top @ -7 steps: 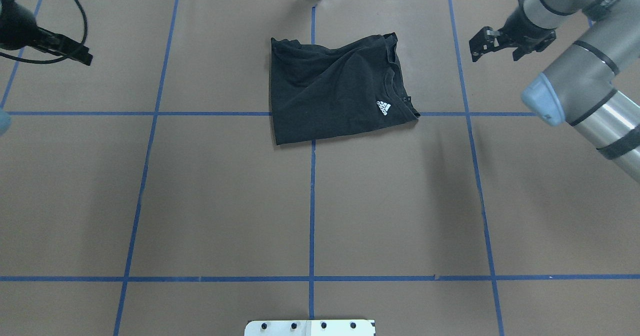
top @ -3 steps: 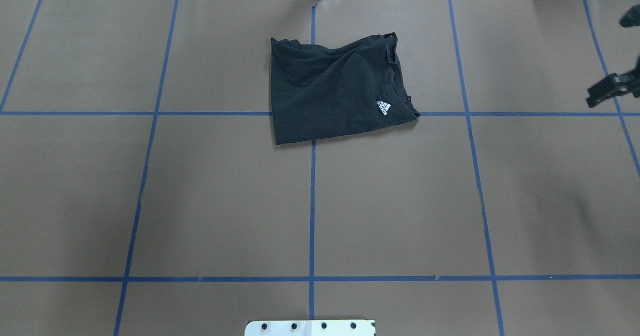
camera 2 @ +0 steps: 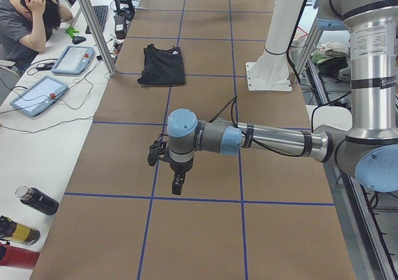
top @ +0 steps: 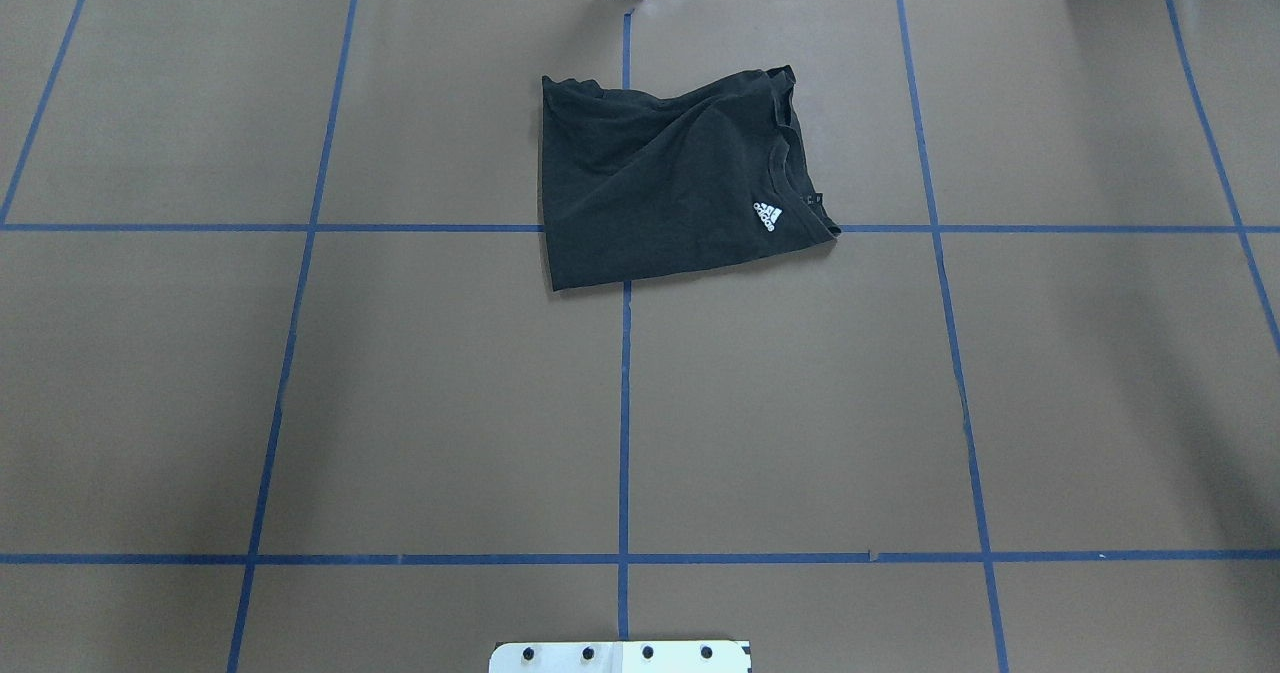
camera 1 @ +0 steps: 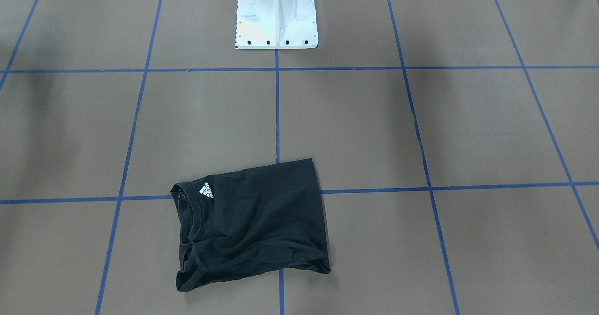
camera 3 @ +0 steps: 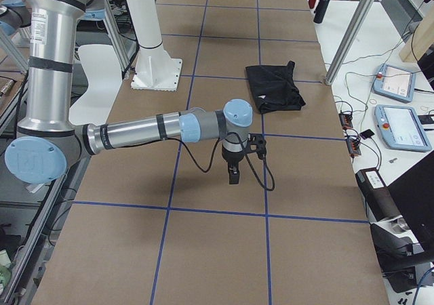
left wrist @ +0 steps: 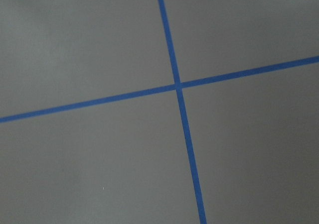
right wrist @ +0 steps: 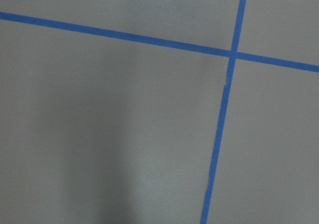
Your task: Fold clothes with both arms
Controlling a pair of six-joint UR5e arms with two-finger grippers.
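The black T-shirt [top: 670, 178] lies folded into a rough rectangle at the far middle of the brown table, white Adidas logo [top: 768, 216] facing up near the collar. It also shows in the front-facing view [camera 1: 252, 221] and both side views [camera 2: 163, 65] [camera 3: 274, 88]. My left gripper [camera 2: 177, 183] hangs over bare table far from the shirt, and so does my right gripper [camera 3: 234, 176]. Each shows only in a side view, so I cannot tell whether it is open or shut. Both wrist views show only table and blue tape lines.
The white pedestal base [camera 1: 277, 15] stands at the robot's side of the table. Blue tape lines [top: 624, 403] grid the table. An operator [camera 2: 28, 25], tablets [camera 2: 37, 93] and bottles [camera 2: 37, 200] are on the white side bench.
Both arms have swung outward and left the overhead view, the left off its left edge, the right off its right edge. The shirt has not moved.
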